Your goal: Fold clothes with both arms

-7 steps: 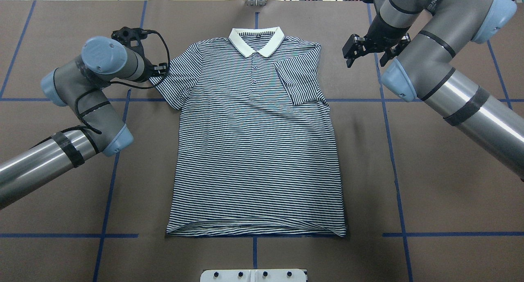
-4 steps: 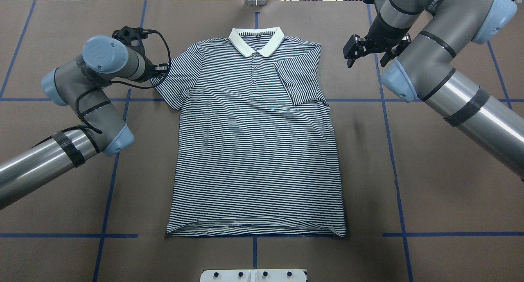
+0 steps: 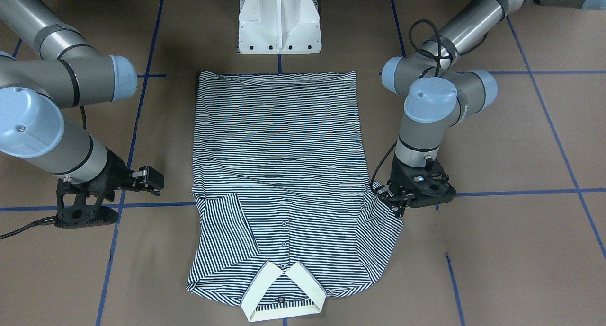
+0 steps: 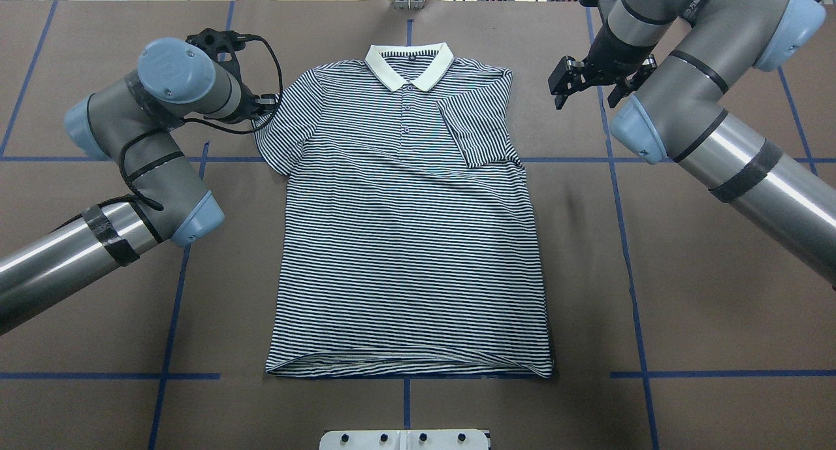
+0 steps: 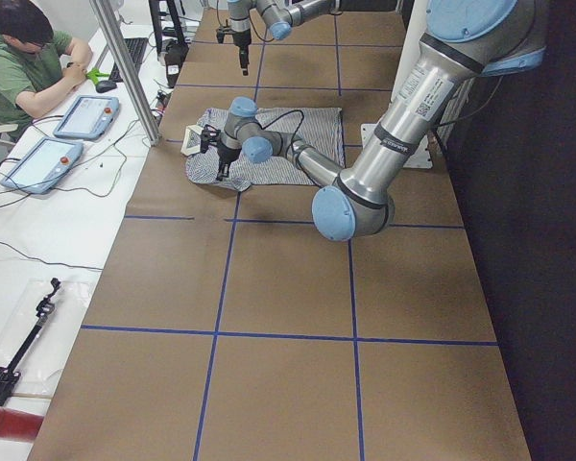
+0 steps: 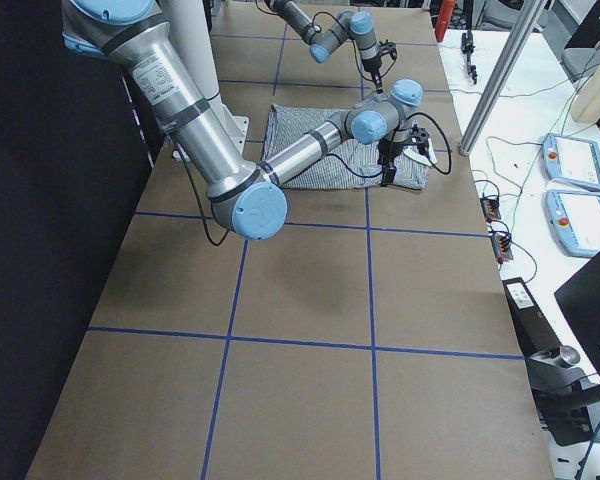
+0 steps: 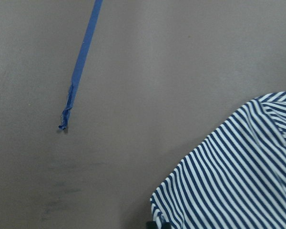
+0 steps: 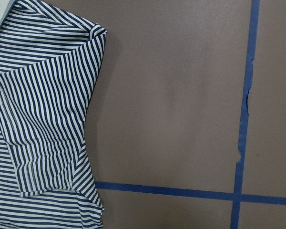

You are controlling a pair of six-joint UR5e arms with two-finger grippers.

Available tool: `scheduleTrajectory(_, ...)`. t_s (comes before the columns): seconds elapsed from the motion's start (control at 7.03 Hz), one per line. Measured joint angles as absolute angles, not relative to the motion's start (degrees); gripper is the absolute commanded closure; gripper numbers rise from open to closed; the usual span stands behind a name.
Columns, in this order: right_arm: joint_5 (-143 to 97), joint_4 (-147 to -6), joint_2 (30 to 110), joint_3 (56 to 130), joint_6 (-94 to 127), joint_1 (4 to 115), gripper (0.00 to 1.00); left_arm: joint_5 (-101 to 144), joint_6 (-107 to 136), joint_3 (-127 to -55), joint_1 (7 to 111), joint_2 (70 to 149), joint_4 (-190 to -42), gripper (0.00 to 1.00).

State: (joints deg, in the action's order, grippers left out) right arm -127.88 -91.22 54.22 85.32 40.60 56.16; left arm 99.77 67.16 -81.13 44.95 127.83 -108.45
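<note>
**A:** Start at the upper left of the overhead view. Where is the left gripper [image 4: 264, 102]?

**B:** At the outer edge of the spread sleeve [image 4: 284, 130], low over the table [image 4: 686, 273]. It meets the cloth there, and it is pinched on it.

**A:** And the polo shirt [image 4: 405, 241]?

**B:** Flat, face up, in the centre of the frame. Its long axis runs from the collar [image 4: 409, 64] at the top to the hem [image 4: 405, 365] at the bottom. The shirt lies to the right of that gripper, so I judge the sleeve has to travel rightward, toward the placket [image 4: 405, 113].

**A:** What about the other side?

**B:** The folded sleeve [image 4: 477, 133] is already turned in over the chest, right of the placket.

**A:** And the right gripper [image 4: 560, 89]?

**B:** Upper right, over bare table, well apart from the shirt's shoulder. Its jaws look parted and hold nothing.

**A:** So the left arm [image 4: 150, 169] is nearer?

**B:** Yes, it is the one placed for this fold.
</note>
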Motion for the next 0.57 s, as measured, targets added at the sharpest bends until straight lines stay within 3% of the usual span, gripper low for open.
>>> scheduleTrajectory(0.14, -127.88, -91.2, 54.45, 85.36, 40.61, 56.16, 0.0, 100.07, 67.74, -79.43, 43.82, 131.62, -106.77, 1.0)
scheduleTrajectory(0.57, -127.86, -91.23, 54.73, 85.43, 40.61, 56.16, 0.0, 99.91, 71.57, -63.04, 41.07, 144.86, -110.27, 1.0)
